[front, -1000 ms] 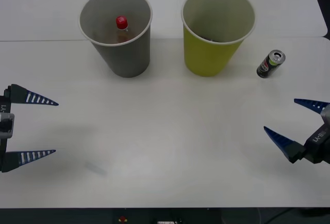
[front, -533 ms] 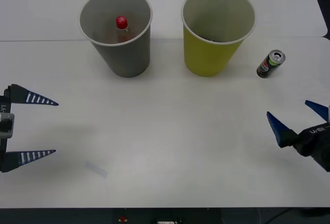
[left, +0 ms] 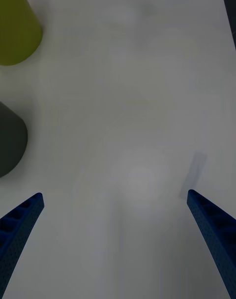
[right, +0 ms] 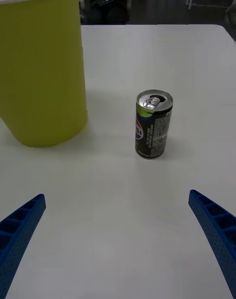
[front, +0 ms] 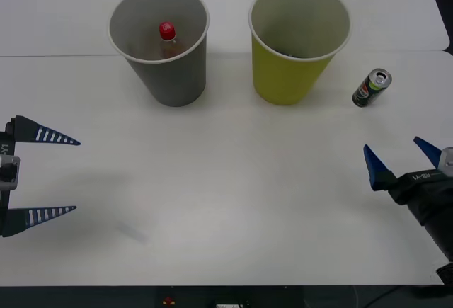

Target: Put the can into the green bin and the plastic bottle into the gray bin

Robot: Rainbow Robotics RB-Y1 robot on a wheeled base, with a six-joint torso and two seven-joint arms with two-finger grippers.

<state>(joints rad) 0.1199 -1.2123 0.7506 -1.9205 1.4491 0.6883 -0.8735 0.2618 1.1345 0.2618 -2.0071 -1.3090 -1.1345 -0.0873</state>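
So the white table has two big cups standing upright side by side at the far end. The gray bin is on the left and has the bottle inside it, red cap up, standing against the inner wall. The green bin is on the right; there's just a bit of dark shadow at its bottom, can't tell if that's anything.

The can is not in a bin. It's upright on the table just to the right of the green bin, not touching it, silver top up.

The right gripper sits low near the table's right edge, well short of the can, fingers spread wide and pointed toward it. The left gripper is parked at the left edge, fingers wide apart too, nothing between them.
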